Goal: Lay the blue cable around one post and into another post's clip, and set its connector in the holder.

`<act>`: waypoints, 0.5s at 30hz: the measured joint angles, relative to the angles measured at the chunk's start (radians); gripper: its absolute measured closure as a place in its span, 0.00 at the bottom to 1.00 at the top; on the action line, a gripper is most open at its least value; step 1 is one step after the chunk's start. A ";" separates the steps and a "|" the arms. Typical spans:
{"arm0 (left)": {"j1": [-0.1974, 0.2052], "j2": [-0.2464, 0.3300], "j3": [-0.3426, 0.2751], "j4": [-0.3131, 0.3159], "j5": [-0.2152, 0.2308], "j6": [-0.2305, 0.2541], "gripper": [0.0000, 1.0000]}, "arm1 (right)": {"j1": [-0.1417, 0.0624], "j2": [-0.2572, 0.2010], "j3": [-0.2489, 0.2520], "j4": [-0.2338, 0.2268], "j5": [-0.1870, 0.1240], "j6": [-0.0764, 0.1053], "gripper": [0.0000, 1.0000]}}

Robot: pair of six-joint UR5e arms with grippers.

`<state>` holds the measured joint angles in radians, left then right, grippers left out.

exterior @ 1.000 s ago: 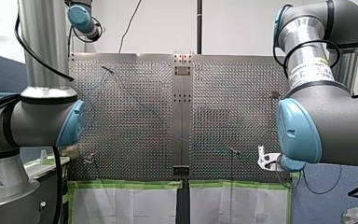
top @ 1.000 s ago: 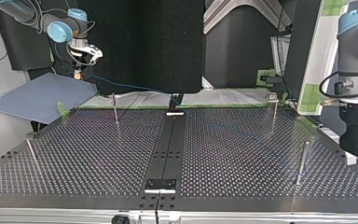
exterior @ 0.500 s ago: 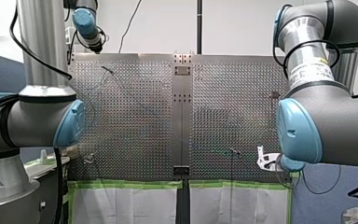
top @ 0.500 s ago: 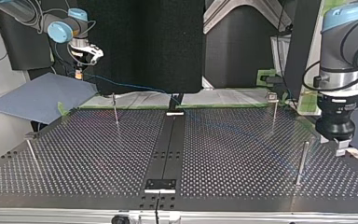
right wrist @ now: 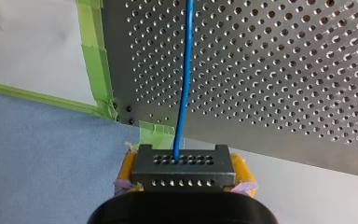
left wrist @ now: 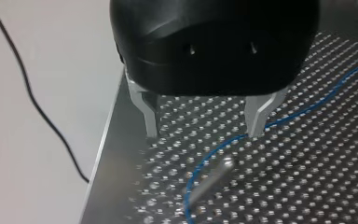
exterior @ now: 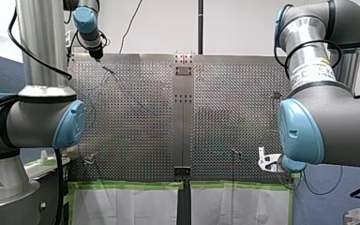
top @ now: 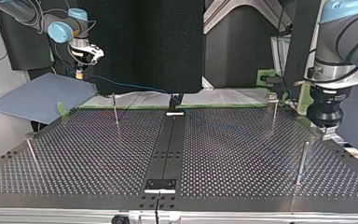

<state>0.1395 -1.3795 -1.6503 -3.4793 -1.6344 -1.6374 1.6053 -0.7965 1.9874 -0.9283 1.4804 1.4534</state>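
Blue cable leaves the grey connector and runs straight ahead over the perforated bench. My right end effector is clamped on that connector, with a yellow pad pressed against each side. The connector's face has two rows of small holes, and no writing can be read on it. Green tape edges the bench, and a blue mat lies beside it, under the end effector.

In the top view this end effector hangs at about 10 o'clock, beyond the bench's far edge and above the mat. From it the cable stretches toward 3 o'clock and reaches the far end of the black centre strip.

My left end effector is black. Its metal fingers are spread wide with nothing between them, low over the bench near its edge. The cable passes the tip of one finger and curves round beside a thin metal post just ahead. The top view places this end effector at about 3 o'clock, and the front view at 11 o'clock.

A white label wraps my right arm at the front view's 2 o'clock. Its print is too small to read.
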 joint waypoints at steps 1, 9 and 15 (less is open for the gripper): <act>0.000 0.000 0.000 -0.010 0.000 0.000 0.10 | 0.000 0.000 0.000 0.000 0.000 -0.001 1.00; 0.000 0.000 0.000 -0.087 -0.001 0.000 0.10 | 0.002 0.000 0.000 0.006 0.000 -0.001 1.00; 0.000 0.000 0.000 -0.146 -0.002 -0.001 0.10 | 0.002 0.000 0.000 0.006 0.000 -0.001 1.00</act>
<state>0.1400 -1.3796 -1.6503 -3.6256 -1.6360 -1.6388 1.6072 -0.7968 1.9874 -0.9222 1.4804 1.4523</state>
